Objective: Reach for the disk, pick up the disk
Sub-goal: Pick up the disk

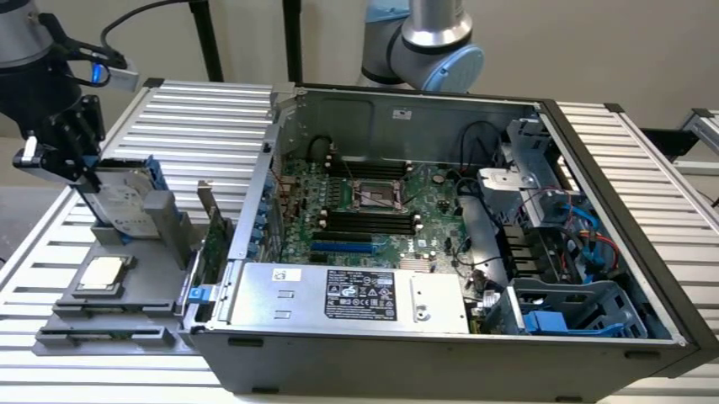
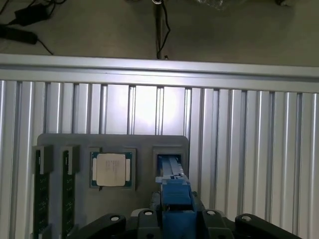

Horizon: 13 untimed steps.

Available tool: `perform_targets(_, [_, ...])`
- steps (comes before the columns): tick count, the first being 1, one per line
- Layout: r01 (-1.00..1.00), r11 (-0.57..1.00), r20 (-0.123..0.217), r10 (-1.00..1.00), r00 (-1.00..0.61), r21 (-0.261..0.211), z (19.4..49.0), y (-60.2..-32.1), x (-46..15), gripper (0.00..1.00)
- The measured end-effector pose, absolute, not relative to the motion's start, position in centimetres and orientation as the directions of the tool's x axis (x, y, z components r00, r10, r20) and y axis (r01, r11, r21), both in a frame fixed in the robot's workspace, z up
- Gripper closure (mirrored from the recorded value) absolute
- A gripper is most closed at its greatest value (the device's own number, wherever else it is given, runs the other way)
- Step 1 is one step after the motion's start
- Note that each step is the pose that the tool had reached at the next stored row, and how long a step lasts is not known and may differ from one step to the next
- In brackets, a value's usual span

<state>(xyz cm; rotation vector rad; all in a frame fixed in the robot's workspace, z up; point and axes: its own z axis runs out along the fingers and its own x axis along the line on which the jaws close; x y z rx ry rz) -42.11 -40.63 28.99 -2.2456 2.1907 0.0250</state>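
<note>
Blue-railed disk (image 1: 119, 197), seemingly upright

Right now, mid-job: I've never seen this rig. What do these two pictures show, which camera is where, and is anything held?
This is one robot arm ending in a gripper, the black part at the exterior view's upper left. That picture comes from a camera off the arm; the other from a camera on the wrist, looking down past the gripper. On the ribbed metal table sit an open computer case and a grey tray. The tray carries a square silver chip and the disk, standing on edge with blue rails. The gripper is right at the disk's top, gripping it.
</note>
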Motion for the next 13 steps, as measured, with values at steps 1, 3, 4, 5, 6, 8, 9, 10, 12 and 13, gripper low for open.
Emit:
perform_targets(1, [-1.000, -0.024, -0.015, -1.000, 0.024, 0.008, 29.00, -40.67, -42.10, 0.67])
perform_targets(3, [-1.000, -0.023, -0.017, -1.000, 0.023, 0.008, 29.00, -40.73, -42.10, 0.67])
perform_targets(4, [-1.000, -0.023, -0.017, -1.000, 0.023, 0.008, 29.00, -40.74, -42.10, 0.67])
perform_targets(5, [-1.000, -0.023, -0.017, -1.000, 0.023, 0.008, 29.00, -40.74, -42.10, 0.67])
perform_targets(6, [-1.000, -0.023, -0.017, -1.000, 0.023, 0.008, 29.00, -40.74, -42.11, 0.67])
perform_targets(8, [-1.000, -0.023, -0.017, -1.000, 0.023, 0.008, 28.99, -40.75, -42.10, 0.67])
perform_targets(9, [-1.000, -0.023, -0.017, -1.000, 0.023, 0.008, 28.99, -40.75, -42.10, 0.67])
perform_targets(10, [-1.000, -0.023, -0.017, -1.000, 0.023, 0.008, 28.99, -40.75, -42.10, 0.67])
perform_targets(12, [-1.000, -0.023, -0.017, -1.000, 0.023, 0.008, 28.99, -40.75, -42.10, 0.67])
perform_targets(13, [-1.000, -0.023, -0.017, -1.000, 0.023, 0.008, 28.99, -40.75, -42.10, 0.67])
